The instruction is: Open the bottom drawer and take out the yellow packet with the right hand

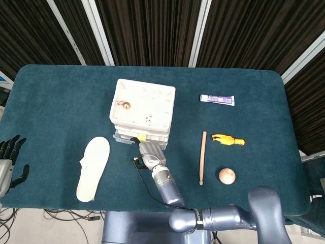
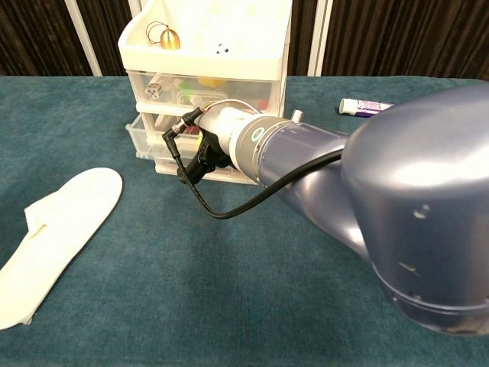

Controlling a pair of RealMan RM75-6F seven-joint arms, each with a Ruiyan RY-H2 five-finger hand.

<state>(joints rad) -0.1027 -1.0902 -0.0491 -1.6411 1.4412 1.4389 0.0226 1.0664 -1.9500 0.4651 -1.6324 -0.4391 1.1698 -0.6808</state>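
One drawer (image 2: 145, 131) of the white cabinet (image 1: 143, 109) stood slightly out, a yellow scrap (image 1: 142, 136), perhaps the packet, at its front. My right hand (image 1: 149, 152) pressed against that front; I could not tell its grip. My left hand (image 1: 9, 161) hung open at the table's (image 1: 61, 101) left edge.
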